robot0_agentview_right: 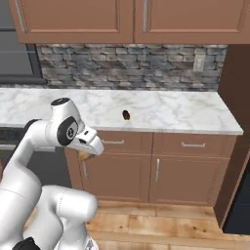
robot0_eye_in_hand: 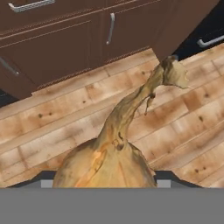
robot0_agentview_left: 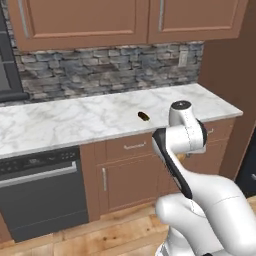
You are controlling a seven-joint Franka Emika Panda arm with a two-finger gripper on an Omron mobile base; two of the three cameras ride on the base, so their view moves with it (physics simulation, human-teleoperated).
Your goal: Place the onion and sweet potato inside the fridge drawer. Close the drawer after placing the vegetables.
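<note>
Onion fills the lower middle of the hand view, golden-brown, its thin stalk curling up and away to a papery tip. It sits between the jaws, which are closed on it at a middling width; dark finger tips show just at either side of the bulb's base. Beneath it in that view lie wooden floor boards and the dark brown cupboard doors with silver handles.

In the right base view the arm is folded, its elbow raised high beside the worktop edge and the hand pointing down and to the right in front of the lower cupboards; a bit of the onion's brown shows just under the hand. In the left base view the same bend shows, with the wrist pressed in front of the drawers below the worktop.

The sweet potato, a small dark oval lump, lies alone on the marble worktop, well apart from the arm, roughly midway between the stone back wall and the front edge.
</note>
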